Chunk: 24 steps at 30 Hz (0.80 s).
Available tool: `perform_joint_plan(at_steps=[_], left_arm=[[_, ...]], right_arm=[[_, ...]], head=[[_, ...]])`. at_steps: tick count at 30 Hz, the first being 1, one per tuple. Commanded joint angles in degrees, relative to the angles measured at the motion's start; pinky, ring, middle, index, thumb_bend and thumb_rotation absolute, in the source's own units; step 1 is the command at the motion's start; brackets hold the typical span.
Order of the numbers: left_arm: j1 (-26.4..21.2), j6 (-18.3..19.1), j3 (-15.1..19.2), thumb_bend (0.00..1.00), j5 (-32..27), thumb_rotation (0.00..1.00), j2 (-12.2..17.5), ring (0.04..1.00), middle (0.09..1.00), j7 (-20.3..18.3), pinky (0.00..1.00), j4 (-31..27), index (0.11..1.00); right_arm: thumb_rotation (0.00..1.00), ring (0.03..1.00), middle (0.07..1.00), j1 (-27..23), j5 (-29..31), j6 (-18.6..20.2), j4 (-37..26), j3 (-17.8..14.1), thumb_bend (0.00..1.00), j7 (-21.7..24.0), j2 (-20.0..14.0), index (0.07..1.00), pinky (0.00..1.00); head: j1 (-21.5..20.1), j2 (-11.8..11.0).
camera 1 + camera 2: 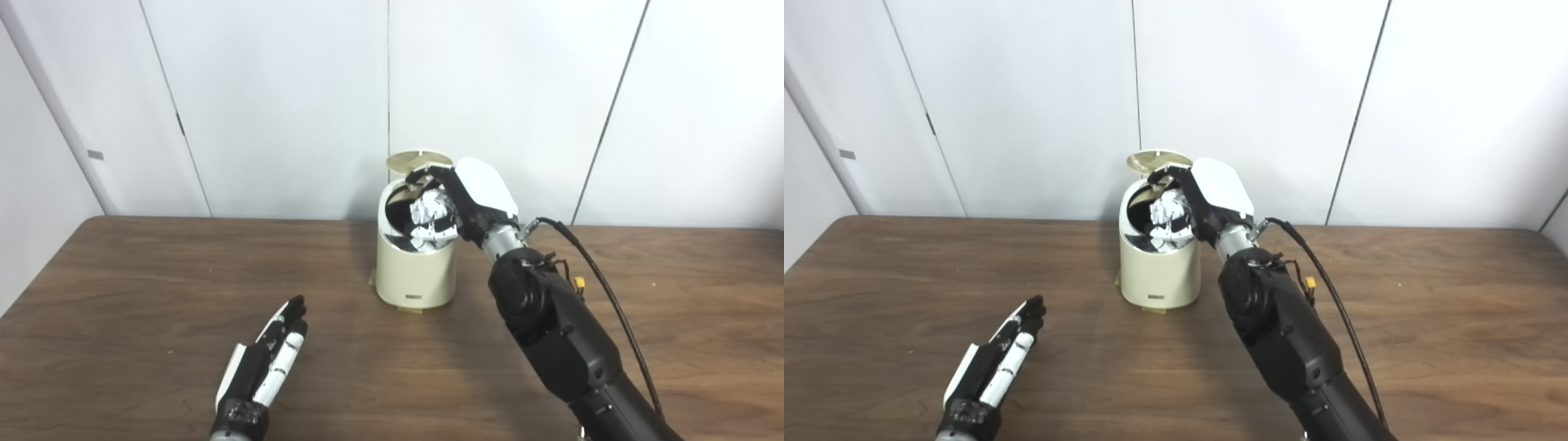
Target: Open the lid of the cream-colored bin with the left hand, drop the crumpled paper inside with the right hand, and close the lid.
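Note:
The cream-colored bin (416,272) stands on the brown table near its far edge, with its round lid (418,160) tipped up and open at the back. My right hand (468,199) is over the bin's mouth, opening around the white crumpled paper (430,208), which sits in the opening. My left hand (269,358) is open and empty, fingers straight, low over the table to the front left of the bin and well apart from it. The same scene shows in the right eye view, with the bin (1159,275) and the paper (1168,208).
The wooden table (122,294) spreads out on both sides of the bin. White wall panels (275,92) stand close behind it. A black cable (603,282) runs along my right forearm.

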Motion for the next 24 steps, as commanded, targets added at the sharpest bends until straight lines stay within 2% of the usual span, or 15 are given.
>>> perform_joint_plan(at_steps=[1, 2, 4, 8, 14, 16, 24], left_arm=[[1.45, -1.45, -0.34, 0.52, 0.14, 0.74, -1.94, 0.970, 0.953, 0.23, 1.00, -0.85, 0.980], [1.45, -1.44, -0.43, 0.52, 0.27, 0.74, -1.96, 0.968, 0.952, 0.29, 0.99, -0.84, 0.979], [1.47, -1.15, -0.61, 0.52, 0.58, 0.74, -2.03, 0.968, 0.951, 0.50, 0.99, -1.03, 0.979], [1.36, -1.19, -0.69, 0.52, 0.54, 0.74, -2.11, 0.969, 0.953, 0.64, 0.99, -0.91, 0.983], [1.34, -1.49, -0.56, 0.52, 0.17, 0.74, -2.10, 0.970, 0.956, 0.62, 0.99, -0.64, 0.985], [1.32, -1.52, -0.58, 0.52, 0.24, 0.74, -2.05, 0.972, 0.958, 0.62, 0.99, -0.66, 0.988], [1.45, -1.65, -0.67, 0.52, 0.23, 0.73, -2.09, 0.971, 0.954, 0.66, 0.99, -0.72, 0.985]], right_arm=[[0.12, 0.629, 0.709, -0.74, 0.10, -1.87, -0.37, 0.44, 0.86, 0.08, -0.69, 0.714, 0.49], [0.13, 0.634, 0.726, -0.71, 0.20, -2.71, -0.26, 0.52, 0.87, -0.18, -0.86, 0.728, 0.49], [0.13, 0.696, 0.772, -0.65, 0.34, -4.12, 0.02, 0.59, 0.88, -0.70, -1.10, 0.746, 0.55], [0.15, 0.764, 0.809, -0.49, 0.46, -5.05, -0.06, 0.43, 0.90, -1.08, -1.14, 0.762, 0.64], [0.16, 0.762, 0.813, -0.32, 0.64, -5.47, -0.21, 0.21, 0.90, -1.14, -1.00, 0.767, 0.63], [0.16, 0.745, 0.802, -0.31, 0.69, -5.36, -0.29, 0.15, 0.90, -1.05, -0.93, 0.767, 0.60], [0.16, 0.742, 0.794, -0.29, 0.48, -5.18, -0.55, 0.38, 0.90, -0.61, -1.26, 0.761, 0.61]], head=[[0.00, 0.01], [0.05, 0.01], [0.05, 0.01], [0.15, -0.06], [0.18, -0.14], [0.18, -0.14], [0.32, 0.12]])
